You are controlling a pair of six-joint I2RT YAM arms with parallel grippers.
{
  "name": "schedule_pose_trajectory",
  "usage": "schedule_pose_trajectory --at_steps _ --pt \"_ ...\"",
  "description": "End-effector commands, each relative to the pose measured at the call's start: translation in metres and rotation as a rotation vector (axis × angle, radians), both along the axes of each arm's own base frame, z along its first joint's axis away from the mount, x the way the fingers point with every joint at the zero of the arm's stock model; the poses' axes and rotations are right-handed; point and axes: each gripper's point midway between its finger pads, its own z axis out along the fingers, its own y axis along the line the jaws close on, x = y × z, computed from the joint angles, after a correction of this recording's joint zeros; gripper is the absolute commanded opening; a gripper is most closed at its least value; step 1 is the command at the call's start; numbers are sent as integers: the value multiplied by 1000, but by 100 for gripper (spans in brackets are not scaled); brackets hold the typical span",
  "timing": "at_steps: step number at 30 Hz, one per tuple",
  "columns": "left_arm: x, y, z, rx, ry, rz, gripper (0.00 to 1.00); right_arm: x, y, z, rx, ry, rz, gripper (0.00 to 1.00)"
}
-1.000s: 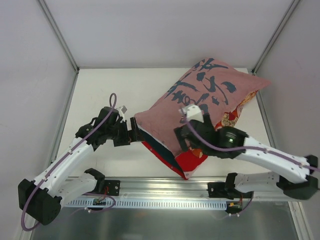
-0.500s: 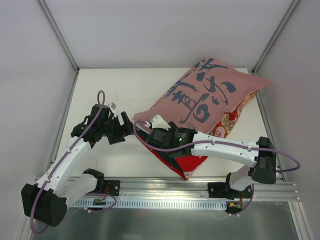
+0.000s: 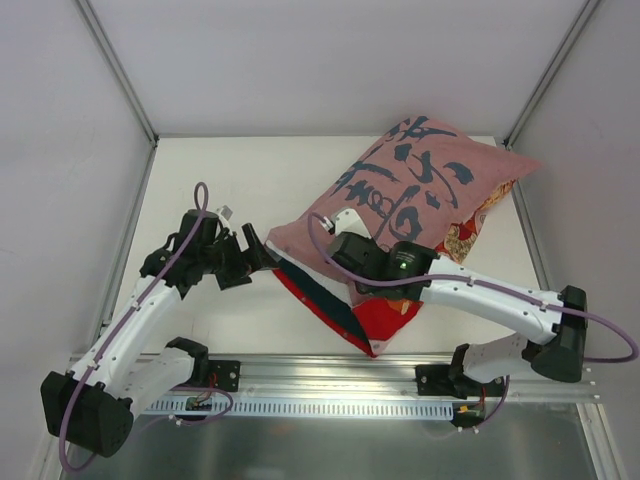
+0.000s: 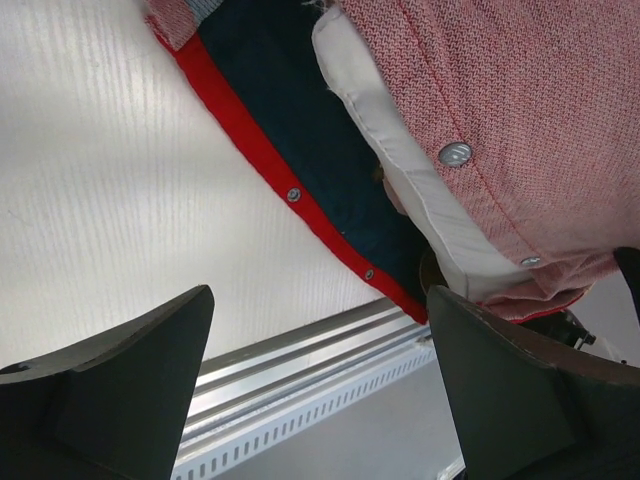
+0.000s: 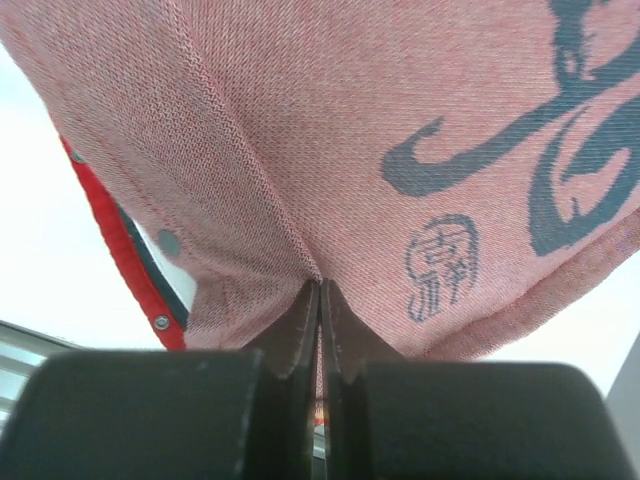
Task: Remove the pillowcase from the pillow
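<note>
The dusty-pink pillowcase (image 3: 420,190) with dark-blue calligraphy lies at the back right of the table, its open mouth facing front left. The red-and-blue inner hem (image 3: 320,305) is spread out there. My right gripper (image 3: 338,238) rests on top near the mouth, shut on a pinched fold of the pillowcase (image 5: 400,130), the fold caught between its tips (image 5: 320,288). My left gripper (image 3: 262,250) stands open just left of the mouth, holding nothing (image 4: 320,380). The white pillow (image 4: 400,170) peeks out between the pink top layer (image 4: 520,120) and the dark-blue lining (image 4: 300,120).
An aluminium rail (image 3: 330,370) runs along the table's front edge and also shows in the left wrist view (image 4: 300,350). Grey enclosure walls with metal posts (image 3: 120,75) close in the back and sides. Bare white tabletop (image 3: 220,180) lies left of the pillowcase.
My right gripper lowered slightly over the pillowcase's mouth end, settled on top and shut on a fold of pink cloth. My left gripper drew back slightly from the mouth and stays open.
</note>
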Motion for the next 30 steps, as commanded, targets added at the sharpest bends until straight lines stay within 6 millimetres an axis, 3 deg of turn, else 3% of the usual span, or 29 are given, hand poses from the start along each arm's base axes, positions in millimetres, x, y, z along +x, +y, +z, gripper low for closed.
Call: schedule_pose_trajectory --at_steps 1,7,10,15,21,25,30 --pt "-2 -13 3 -44 10 -29 90 4 -3 27 96 -49 -10 1" --pt "-3 -34 -2 -70 37 -54 92 13 -1 75 285 -86 -19 1" --pt "-3 -50 -1 -106 40 -68 93 28 -5 79 326 -75 -56 1" --pt "2 -82 1 -175 24 -89 98 38 -2 87 404 -64 -89 1" --pt "14 -120 1 -266 -1 -97 99 50 -15 104 520 -64 -192 1" --pt "29 -129 1 -311 -44 -68 99 59 -32 112 594 -67 -262 1" --pt "45 -148 0 -327 -78 -82 99 58 -35 113 652 -36 -267 1"
